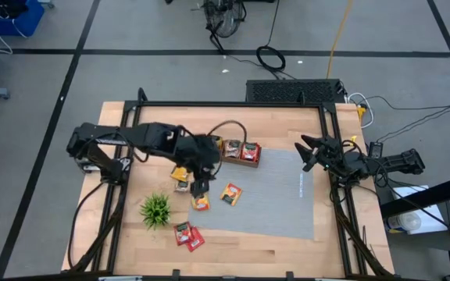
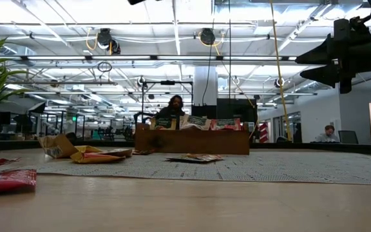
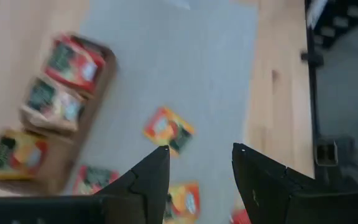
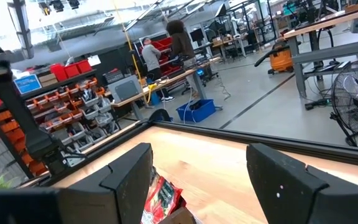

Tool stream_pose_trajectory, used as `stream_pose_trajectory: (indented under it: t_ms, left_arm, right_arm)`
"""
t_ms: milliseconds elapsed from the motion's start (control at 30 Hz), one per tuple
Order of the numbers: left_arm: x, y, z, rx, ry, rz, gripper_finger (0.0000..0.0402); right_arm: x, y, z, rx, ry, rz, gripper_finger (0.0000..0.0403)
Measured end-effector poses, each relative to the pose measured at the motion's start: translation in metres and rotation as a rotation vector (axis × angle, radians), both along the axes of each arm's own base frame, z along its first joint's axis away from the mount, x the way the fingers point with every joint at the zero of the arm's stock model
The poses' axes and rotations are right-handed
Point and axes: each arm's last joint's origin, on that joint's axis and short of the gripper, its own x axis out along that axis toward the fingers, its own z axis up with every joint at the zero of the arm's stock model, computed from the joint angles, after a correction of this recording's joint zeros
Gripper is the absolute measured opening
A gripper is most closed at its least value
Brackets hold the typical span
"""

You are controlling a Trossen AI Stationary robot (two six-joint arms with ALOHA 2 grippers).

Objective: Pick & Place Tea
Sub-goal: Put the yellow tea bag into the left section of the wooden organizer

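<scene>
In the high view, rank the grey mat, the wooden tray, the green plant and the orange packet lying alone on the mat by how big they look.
1. Grey mat, by far the largest.
2. Wooden tray and green plant look about alike; no ranking between them.
3. Orange packet, smallest.

Table [image 1: 287, 250] pale matt wood; mat [image 1: 276, 195] grey woven cloth; tea packets [image 1: 231, 193] glossy printed paper; tray [image 2: 192, 143] brown wood.

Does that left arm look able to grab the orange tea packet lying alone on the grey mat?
Probably yes. The left pincer hangs open just beside the orange packet, which lies flat and apart from the others, with nothing over it.
</scene>
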Motion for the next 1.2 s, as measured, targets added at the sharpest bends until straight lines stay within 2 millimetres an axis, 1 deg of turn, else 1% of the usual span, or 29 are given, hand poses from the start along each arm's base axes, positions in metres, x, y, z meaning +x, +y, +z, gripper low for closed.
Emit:
stream_pose_trajectory:
  t_ms: [67,133,233,367,433,567,733,967,1200]
  left_arm:
    - [0.004,-0.005,-0.001,-0.006,0.011,-0.007,0.0177]
    - [0.005,-0.003,0.0,-0.011,0.012,0.002,0.0177]
    - [0.016,0.0,-0.013,0.006,0.075,0.012,0.0177]
    - [0.032,0.0,-0.032,0.044,0.139,-0.029,0.0177]
    - [0.037,0.0,-0.038,0.083,0.14,-0.073,0.0177]
    - [0.049,-0.004,-0.056,0.21,0.177,-0.254,0.0177]
    - [0.06,-0.007,-0.074,0.315,0.205,-0.407,0.0177]
    - [0.077,-0.009,-0.101,0.424,0.251,-0.492,0.0177]
    - [0.093,-0.007,-0.133,0.454,0.319,-0.552,0.0177]
  right_arm:
    - [0.0,0.0,0.0,-0.001,0.003,0.0,0.0242]
    - [0.0,0.0,0.0,0.0,0.001,0.0,0.0243]
    - [0.0,0.0,0.0,0.0,0.002,0.0,0.0242]
    - [0.0,0.0,-0.001,-0.001,0.007,0.0,0.0243]
    - [0.0,0.0,0.0,-0.001,0.004,0.0,0.0242]
    - [0.0,0.0,0.0,-0.001,0.007,0.0,0.0242]
    - [0.001,0.0,-0.001,-0.002,0.012,0.0,0.0242]
    - [0.001,0.0,0.0,-0.001,0.007,0.0,0.0242]
    - [0.001,0.0,0.0,-0.001,0.007,0.0,0.0242]
